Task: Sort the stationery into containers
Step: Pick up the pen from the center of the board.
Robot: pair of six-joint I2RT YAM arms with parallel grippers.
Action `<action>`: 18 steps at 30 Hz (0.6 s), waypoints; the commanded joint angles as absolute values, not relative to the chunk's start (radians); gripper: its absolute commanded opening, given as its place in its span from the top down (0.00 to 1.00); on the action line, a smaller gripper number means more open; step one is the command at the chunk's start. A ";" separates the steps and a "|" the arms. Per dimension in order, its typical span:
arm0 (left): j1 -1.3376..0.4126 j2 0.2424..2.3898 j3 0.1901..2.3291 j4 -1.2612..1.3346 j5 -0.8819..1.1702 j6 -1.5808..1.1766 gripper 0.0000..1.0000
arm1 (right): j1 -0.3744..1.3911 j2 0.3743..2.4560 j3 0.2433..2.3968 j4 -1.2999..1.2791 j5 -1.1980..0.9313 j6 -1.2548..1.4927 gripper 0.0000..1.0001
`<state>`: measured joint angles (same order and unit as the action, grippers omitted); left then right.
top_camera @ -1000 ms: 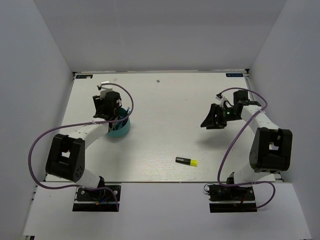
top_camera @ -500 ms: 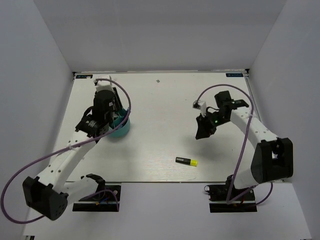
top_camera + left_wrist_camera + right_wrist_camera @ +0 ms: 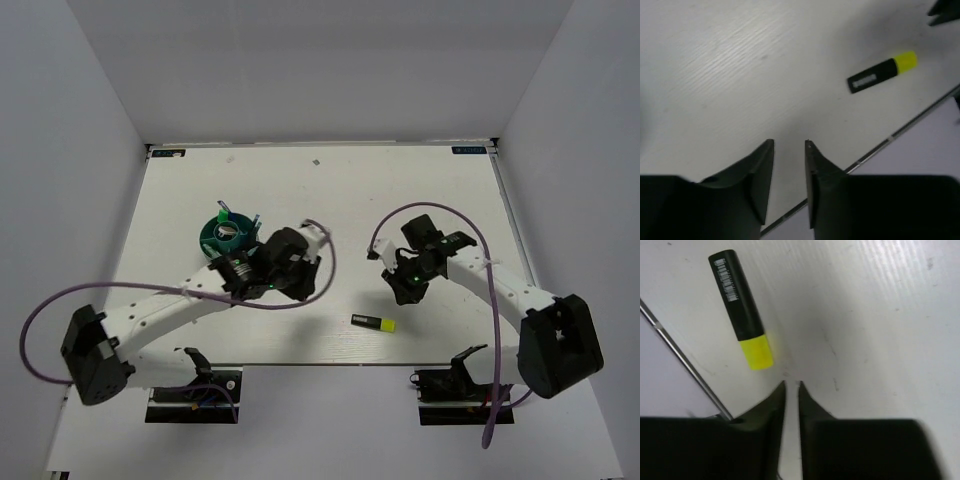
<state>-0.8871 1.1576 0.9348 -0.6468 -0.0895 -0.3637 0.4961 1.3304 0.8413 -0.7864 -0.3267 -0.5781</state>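
While the yellow-black highlighter (image 3: 742,310) lies flat on the table (image 3: 420,190), well apart from the teal organiser (image 3: 212,246), right gripper (image 3: 791,385) hovers beside it, jaws nearly closed, empty; left gripper (image 3: 790,142) slightly parted, empty. Likely light, stiff, slick, rolls: pinch mid-barrel.

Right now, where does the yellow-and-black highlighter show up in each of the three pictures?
Top external: highlighter lower centre, near the table's front edge.
Left wrist: highlighter upper right.
Right wrist: highlighter upper left.
Shared landmark: that front edge runs beside it in all three.
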 commanded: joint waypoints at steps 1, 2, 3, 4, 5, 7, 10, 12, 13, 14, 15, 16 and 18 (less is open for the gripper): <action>-0.957 1.270 1.028 -0.569 0.051 -0.172 0.67 | 0.483 1.257 0.862 -0.767 -0.290 -0.495 0.93; -0.956 1.310 1.052 -0.562 0.069 -0.143 0.70 | 0.483 1.234 0.855 -0.779 -0.334 -0.495 0.97; -0.959 1.339 1.071 -0.528 0.112 -0.109 0.73 | 0.486 1.215 0.848 -0.775 -0.319 -0.483 0.97; -0.959 1.363 1.074 -0.511 0.156 -0.086 0.75 | 0.485 1.209 0.841 -0.756 -0.263 -0.442 0.90; -0.960 1.373 1.071 -0.474 0.204 -0.051 0.70 | 0.480 1.195 0.839 -0.737 -0.139 -0.424 0.82; -0.962 1.416 1.071 -0.437 0.263 -0.008 0.51 | 0.477 1.178 0.809 -0.622 0.042 -0.350 0.77; -0.960 1.503 1.100 -0.428 0.349 0.078 0.36 | 0.434 1.125 0.764 -0.520 0.238 -0.310 0.75; -0.956 1.573 1.130 -0.417 0.430 0.106 0.33 | 0.408 1.094 0.761 -0.511 0.261 -0.285 0.75; -0.956 1.591 1.137 -0.407 0.446 0.112 0.33 | 0.403 1.088 0.759 -0.499 0.268 -0.272 0.75; -0.957 1.607 1.143 -0.390 0.459 0.115 0.33 | 0.397 1.085 0.753 -0.496 0.281 -0.265 0.75; -0.959 1.641 1.163 -0.384 0.468 0.121 0.33 | 0.382 1.072 0.740 -0.488 0.284 -0.259 0.75; -0.968 1.654 1.170 -0.373 0.491 0.126 0.33 | 0.376 1.071 0.736 -0.480 0.290 -0.256 0.75; -0.977 1.692 1.186 -0.342 0.509 0.139 0.33 | 0.353 1.045 0.735 -0.477 0.288 -0.253 0.75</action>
